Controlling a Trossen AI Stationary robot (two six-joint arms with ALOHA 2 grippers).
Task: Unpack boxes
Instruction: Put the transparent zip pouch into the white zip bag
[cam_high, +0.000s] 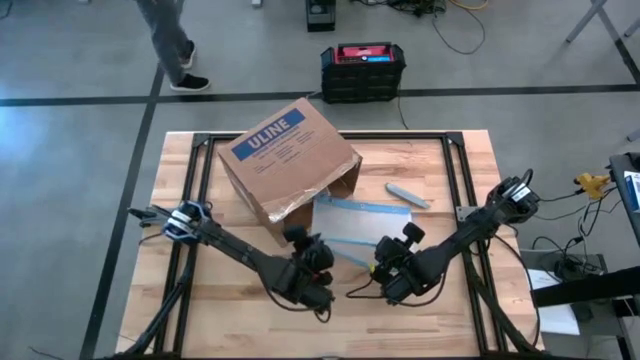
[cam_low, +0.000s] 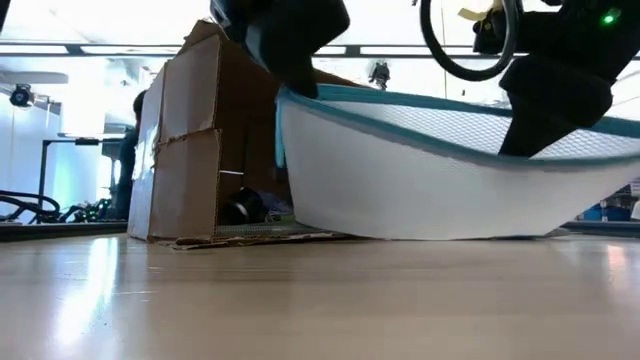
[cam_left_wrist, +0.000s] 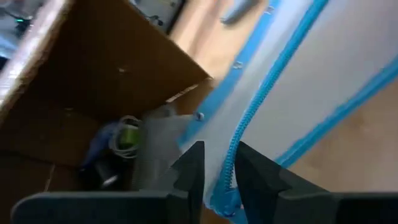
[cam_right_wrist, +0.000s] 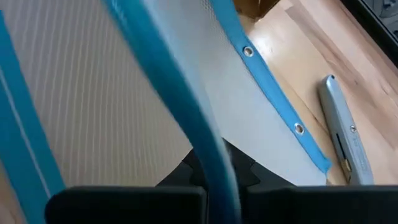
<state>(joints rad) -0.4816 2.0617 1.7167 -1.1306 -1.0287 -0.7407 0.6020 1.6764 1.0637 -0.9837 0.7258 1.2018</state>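
One box (cam_high: 288, 158), one pouch (cam_high: 362, 222), one knife (cam_high: 407, 195).
Both claws, left (cam_left_wrist: 217, 177) slightly parted and right (cam_right_wrist: 214, 174) clamped, pinch the pouch's blue edge between them.

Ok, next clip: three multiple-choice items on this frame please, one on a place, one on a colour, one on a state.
1. Where does the grey knife lie? A on the floor B on the table beside the pouch C held by an arm
2. The label on the cardboard box is: A red B blue C green
3. The right pincer is: A open over the knife B shut on a box flap C shut on the pouch's edge
Answers: B, it rests on bare wood; B, the ULINE panel is blue; C, it clamps the blue edge.
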